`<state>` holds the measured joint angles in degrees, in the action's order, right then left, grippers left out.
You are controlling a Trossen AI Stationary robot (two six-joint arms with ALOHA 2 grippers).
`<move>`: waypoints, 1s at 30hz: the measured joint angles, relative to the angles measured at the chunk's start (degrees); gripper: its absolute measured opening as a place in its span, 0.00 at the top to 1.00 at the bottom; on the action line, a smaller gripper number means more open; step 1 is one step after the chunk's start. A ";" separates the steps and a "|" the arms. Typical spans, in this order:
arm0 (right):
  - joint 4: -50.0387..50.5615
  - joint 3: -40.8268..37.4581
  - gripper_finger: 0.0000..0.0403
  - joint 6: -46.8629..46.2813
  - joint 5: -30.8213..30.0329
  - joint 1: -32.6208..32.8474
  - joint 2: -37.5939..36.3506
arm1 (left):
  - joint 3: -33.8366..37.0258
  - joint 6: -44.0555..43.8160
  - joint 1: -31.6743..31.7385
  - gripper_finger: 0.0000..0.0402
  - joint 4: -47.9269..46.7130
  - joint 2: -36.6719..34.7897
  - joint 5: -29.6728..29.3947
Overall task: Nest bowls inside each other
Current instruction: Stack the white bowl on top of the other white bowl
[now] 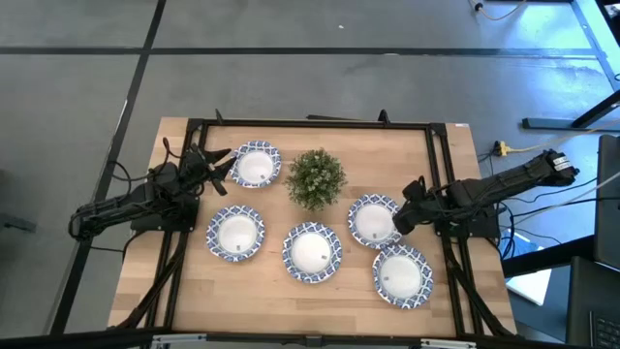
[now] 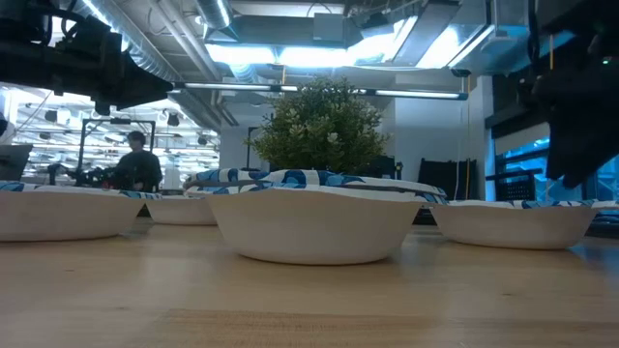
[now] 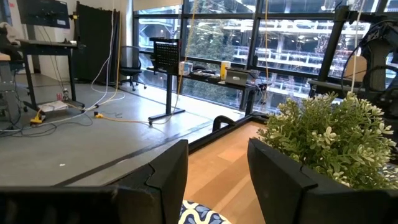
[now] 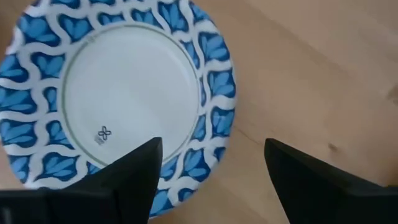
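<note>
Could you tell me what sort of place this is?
Probably a robotics lab or open workshop: a light wooden table on bare grey concrete floor, exposed ceiling ducts, and tall glass walls.

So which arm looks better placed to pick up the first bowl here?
Probably the right. The right gripper hangs open over the rim of a bowl, looking straight down on it. The left gripper, also open, sits beside the far-left bowl facing level toward the plant.
</note>
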<state>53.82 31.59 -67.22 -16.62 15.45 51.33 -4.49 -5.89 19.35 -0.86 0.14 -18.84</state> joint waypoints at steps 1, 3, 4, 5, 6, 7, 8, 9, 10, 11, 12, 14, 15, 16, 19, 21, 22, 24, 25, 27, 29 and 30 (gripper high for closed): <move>0.00 0.00 0.30 0.00 0.78 -0.40 0.51 | 0.00 0.00 0.00 0.60 0.00 0.00 0.01; 0.15 0.00 0.30 0.03 2.78 -1.00 1.80 | 0.00 0.00 -0.02 0.60 0.00 0.00 0.01; 0.18 -0.01 0.30 0.05 3.26 -1.10 2.55 | 0.00 0.00 0.00 0.60 0.00 0.01 0.01; 0.09 -0.01 0.30 0.06 3.33 -1.10 3.41 | 0.00 0.00 0.00 0.60 0.00 0.02 0.01; 0.06 0.00 0.30 0.04 3.89 -1.10 4.31 | 0.00 0.00 -0.01 0.60 0.00 0.01 -0.01; 0.00 0.00 0.30 0.04 4.53 -1.10 5.18 | 0.00 0.00 0.00 0.60 0.00 0.02 -0.01; -0.30 -0.01 0.30 0.06 4.92 -1.10 5.98 | 0.00 0.00 0.00 0.60 0.00 0.02 0.01; -0.66 0.00 0.30 0.06 5.52 -1.10 6.86 | 0.00 0.00 -0.01 0.60 -0.02 0.02 0.00; -0.89 0.00 0.30 0.09 6.45 -1.10 7.70 | 0.00 0.00 -0.02 0.60 0.00 0.01 -0.01; -1.16 0.00 0.30 0.28 7.08 -1.10 8.44 | 0.00 0.00 -0.02 0.60 -0.01 0.00 -0.01; -1.56 0.00 0.30 0.39 7.33 -1.10 9.11 | 0.00 0.00 -0.01 0.60 -0.02 0.00 0.01; -2.03 0.00 0.30 0.16 7.77 -1.10 10.33 | 0.00 0.00 0.00 0.60 -0.02 0.00 -0.01; -2.12 0.00 0.30 0.13 7.80 -1.10 10.83 | 0.00 0.00 0.00 0.60 -0.02 0.02 -0.01; -2.77 0.00 0.31 0.13 7.82 -1.10 11.31 | 0.00 0.00 0.00 0.60 -0.02 0.02 0.01; -5.27 0.00 0.33 0.16 7.87 -1.10 12.60 | 0.00 0.00 0.00 0.60 -0.02 0.02 0.01; -6.39 0.00 0.36 0.17 7.87 -1.10 13.53 | 0.00 0.00 -0.01 0.60 -0.09 0.02 0.00; -6.68 0.00 0.38 0.22 7.87 -1.10 13.94 | 0.00 0.00 0.00 0.60 -0.09 0.01 -0.01; -6.48 0.00 0.41 0.26 7.85 -1.10 14.62 | 0.00 0.00 0.00 0.60 -0.13 0.01 0.01; -6.51 0.00 0.43 0.29 7.85 -1.10 14.89 | 0.00 0.00 -0.01 0.60 -0.13 0.00 0.01; -6.51 0.00 0.47 0.36 7.87 -1.10 15.11 | 0.00 0.00 0.00 0.60 -0.17 0.01 0.00; -6.49 0.00 0.51 0.33 7.84 -1.10 15.09 | 0.00 0.00 -0.01 0.60 -0.46 0.01 0.00; -6.49 0.00 0.54 0.33 7.86 -1.10 15.07 | 0.00 0.00 0.00 0.60 -0.65 0.00 -0.01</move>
<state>47.33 31.59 -66.89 -8.76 14.35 66.39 -4.49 -5.89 19.35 -1.51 0.14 -18.85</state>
